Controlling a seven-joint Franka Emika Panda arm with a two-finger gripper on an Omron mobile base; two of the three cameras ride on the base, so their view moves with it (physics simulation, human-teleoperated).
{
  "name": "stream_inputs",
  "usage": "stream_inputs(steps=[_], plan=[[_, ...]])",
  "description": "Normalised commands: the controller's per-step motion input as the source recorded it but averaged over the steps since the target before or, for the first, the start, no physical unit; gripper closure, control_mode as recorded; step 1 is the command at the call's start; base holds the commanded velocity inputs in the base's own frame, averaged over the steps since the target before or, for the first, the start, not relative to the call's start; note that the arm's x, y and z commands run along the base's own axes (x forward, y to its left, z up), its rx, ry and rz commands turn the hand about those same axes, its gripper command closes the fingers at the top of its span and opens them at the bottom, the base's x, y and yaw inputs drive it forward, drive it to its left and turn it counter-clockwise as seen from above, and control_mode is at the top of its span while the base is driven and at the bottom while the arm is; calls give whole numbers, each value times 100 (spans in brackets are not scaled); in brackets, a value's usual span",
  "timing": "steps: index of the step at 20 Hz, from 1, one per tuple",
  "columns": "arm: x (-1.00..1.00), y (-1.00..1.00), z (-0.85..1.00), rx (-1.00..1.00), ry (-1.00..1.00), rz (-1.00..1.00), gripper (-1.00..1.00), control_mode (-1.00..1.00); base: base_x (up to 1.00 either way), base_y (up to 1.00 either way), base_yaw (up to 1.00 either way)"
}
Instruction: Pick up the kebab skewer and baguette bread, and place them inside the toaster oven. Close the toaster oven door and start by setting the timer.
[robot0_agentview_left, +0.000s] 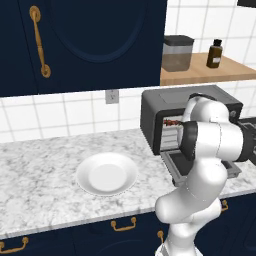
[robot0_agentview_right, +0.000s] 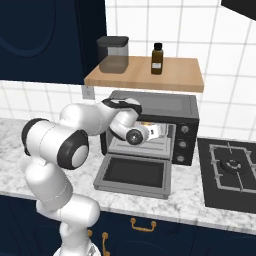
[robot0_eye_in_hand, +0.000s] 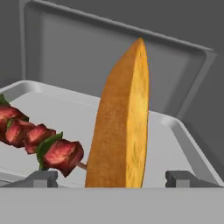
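Two items on oven tray: tan baguette upright, skewer beside; claw prob. open.

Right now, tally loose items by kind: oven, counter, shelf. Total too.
Food in the toaster oven: 2, kebab skewer and baguette bread
Dishes on the counter: 1, white plate
Containers on the wooden shelf: 2, grey canister and brown bottle
Total: 5
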Motion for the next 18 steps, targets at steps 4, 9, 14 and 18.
stream_inputs(steps=[4,9,14,18], plan=[[-13,-1,28,0,0,2,-100,-100,0,0,0],[-5,-11,31,0,0,2,-100,-100,0,0,0],[-61,-29,22,1,0,2,-100,-100,0,0,0],[-97,-53,9,9,2,0,-100,-100,0,0,0]])
